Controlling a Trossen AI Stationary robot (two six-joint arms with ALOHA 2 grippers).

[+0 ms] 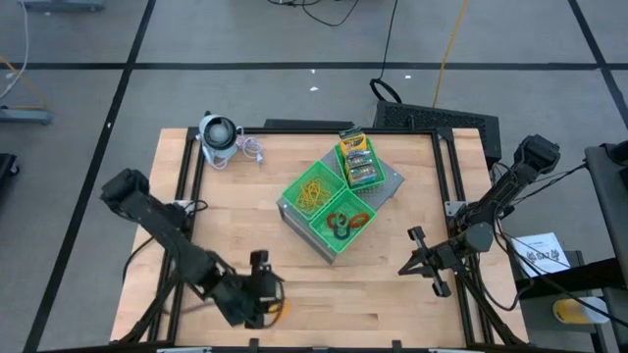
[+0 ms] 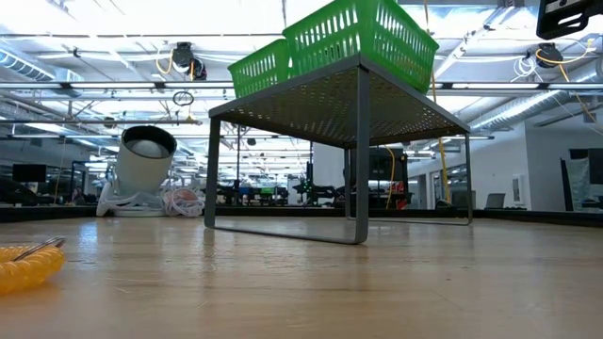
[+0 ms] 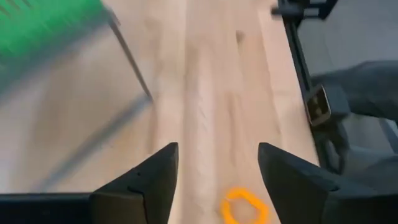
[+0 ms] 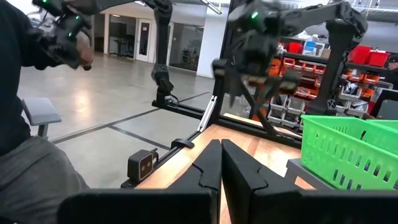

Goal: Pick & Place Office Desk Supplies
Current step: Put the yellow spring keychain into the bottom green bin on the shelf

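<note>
Ring (image 3: 244, 206) below spread left fingers (image 3: 152, 180).

Three trays (image 1: 339, 191) sit on a stand mid-table (image 1: 392, 284): boxes (image 1: 357, 160) in rear one, bands (image 1: 316, 192) in middle, rings (image 1: 349, 222) in front. Gadget (image 1: 218, 137) at rear-left corner. One ring (image 1: 278, 311) lies near front edge, just beside left pincer (image 1: 261, 291); right pincer (image 1: 420, 255) w/ tips together, right of stand.

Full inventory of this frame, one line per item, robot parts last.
Green square plastic trays: three, on grey metal stand, table centre.
Printed card boxes: three, yellow-orange and green-teal, far tray.
Thin tan-yellow rubber bands: one tangle, middle tray.
Small rings/clips: several, near tray.
Orange coiled ring: one, on wooden table, near edge.
Grey-white round gadget: one, far-left corner.
Person: at table's near side.
Left gripper: open, above orange ring.
Right gripper: shut, empty, right side.
</note>
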